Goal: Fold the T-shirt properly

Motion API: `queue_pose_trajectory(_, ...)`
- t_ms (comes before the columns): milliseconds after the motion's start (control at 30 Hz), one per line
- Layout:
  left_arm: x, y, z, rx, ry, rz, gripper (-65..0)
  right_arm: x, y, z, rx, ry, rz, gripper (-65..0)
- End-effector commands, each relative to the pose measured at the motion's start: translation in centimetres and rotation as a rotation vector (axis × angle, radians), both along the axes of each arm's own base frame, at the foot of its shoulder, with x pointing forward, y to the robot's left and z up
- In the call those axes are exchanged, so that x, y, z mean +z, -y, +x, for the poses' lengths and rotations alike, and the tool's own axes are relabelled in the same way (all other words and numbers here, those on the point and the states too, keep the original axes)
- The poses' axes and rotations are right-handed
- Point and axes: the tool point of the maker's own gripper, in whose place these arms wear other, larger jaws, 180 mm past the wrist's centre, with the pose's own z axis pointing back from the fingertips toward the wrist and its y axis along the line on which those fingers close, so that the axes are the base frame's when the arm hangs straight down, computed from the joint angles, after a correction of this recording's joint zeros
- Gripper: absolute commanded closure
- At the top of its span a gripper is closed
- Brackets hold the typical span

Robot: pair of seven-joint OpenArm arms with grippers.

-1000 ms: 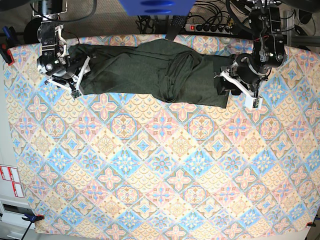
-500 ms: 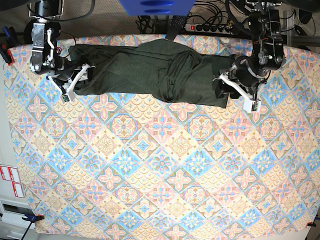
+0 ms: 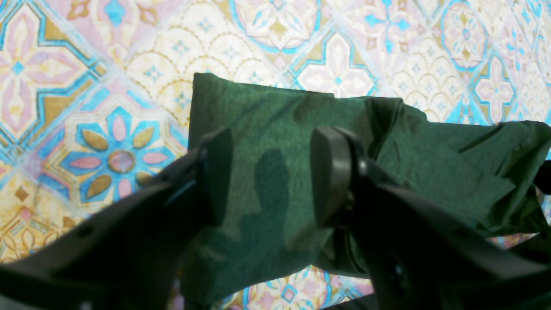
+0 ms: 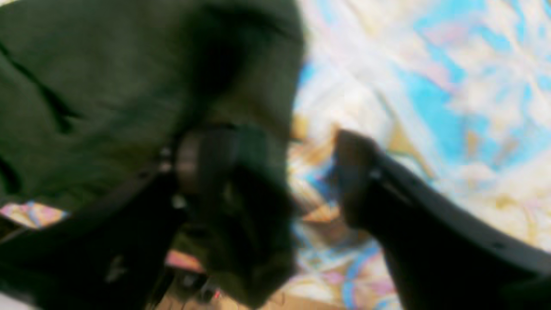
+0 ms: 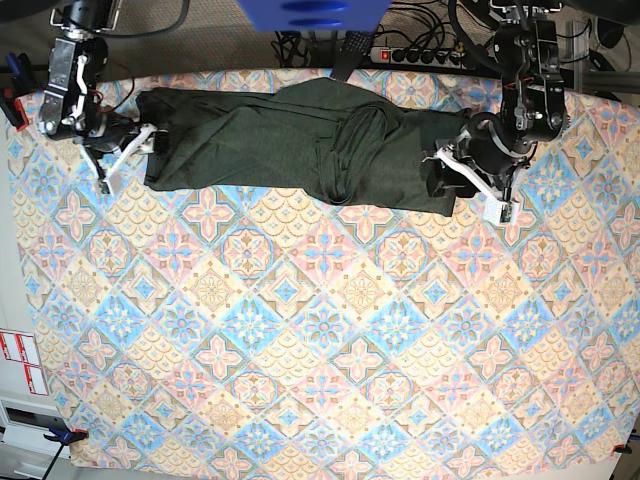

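Observation:
The dark olive-green T-shirt [image 5: 290, 145] lies bunched in a long strip along the far edge of the table, with folds heaped near its middle. My left gripper [image 5: 455, 185] is at the shirt's right end. In the left wrist view the left gripper [image 3: 271, 176] is open, with its fingers [image 3: 215, 172] spread over a flat corner of the shirt [image 3: 267, 125]. My right gripper [image 5: 128, 152] is at the shirt's left end. In the blurred right wrist view the right gripper [image 4: 280, 172] is open, one finger over the shirt's edge [image 4: 107, 86] and the other over the cloth.
A patterned tablecloth [image 5: 320, 340] covers the whole table. A power strip and cables [image 5: 420, 55] lie behind the far edge. A blue object [image 5: 310, 12] hangs over the far middle. Clamps hold the cloth at the left edge [image 5: 12, 105].
My right arm has drawn back to the left, from on top of the shirt's left end to just beside its edge. My left arm has shifted slightly left. The shirt has barely moved.

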Motion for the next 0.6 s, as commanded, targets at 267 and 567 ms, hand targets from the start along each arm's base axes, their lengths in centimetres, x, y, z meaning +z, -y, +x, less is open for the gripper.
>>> queue_pose_trajectory(267,0.9,0.0,0.7,-0.006,0.038,-0.001,-29.8,1.9,0.1,1.3,0.039,0.046,-0.038,-54.9)
queue_pose_trajectory(567,0.4,0.0,0.5,-0.006,0.021,-0.004,-29.9,4.8,-2.7,2.9,0.047,0.126,0.095,-55.1)
